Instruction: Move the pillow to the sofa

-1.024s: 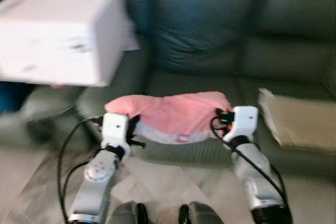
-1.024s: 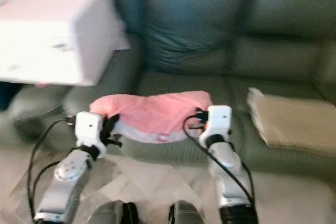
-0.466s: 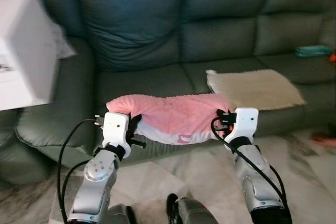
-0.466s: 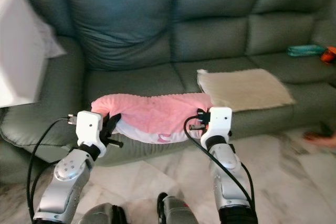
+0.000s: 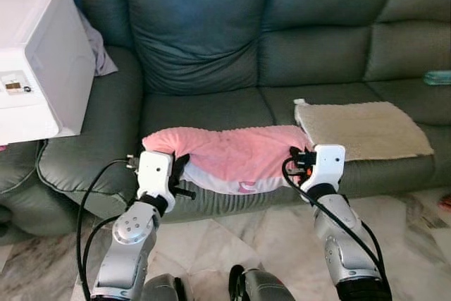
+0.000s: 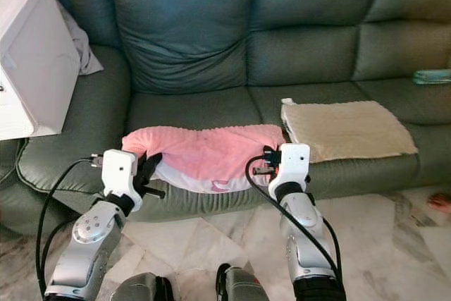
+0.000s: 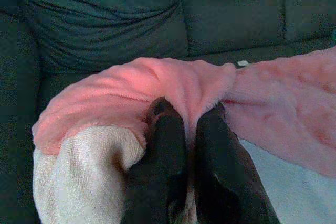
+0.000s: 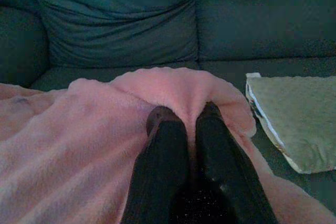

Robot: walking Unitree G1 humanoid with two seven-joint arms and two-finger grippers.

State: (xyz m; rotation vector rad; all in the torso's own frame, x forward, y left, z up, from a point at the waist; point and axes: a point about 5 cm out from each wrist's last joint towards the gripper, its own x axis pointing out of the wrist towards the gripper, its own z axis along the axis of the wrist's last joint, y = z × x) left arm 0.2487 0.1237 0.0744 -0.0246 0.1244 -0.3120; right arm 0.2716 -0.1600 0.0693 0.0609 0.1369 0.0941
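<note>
You hold the pink pillow (image 5: 236,156) by both ends, stretched between the two arms, just in front of the green sofa (image 5: 211,40) seat edge. The left end effector (image 7: 185,124) pinches a fold at its left end, and the right end effector (image 8: 185,118) pinches the right end. A beige mat (image 5: 363,128) lies on the seat just beside it. A white box (image 5: 35,47) rests on the sofa's armrest.

White box (image 5: 39,47) cut by frame edge; teal object (image 5: 437,77) unidentifiable.
</note>
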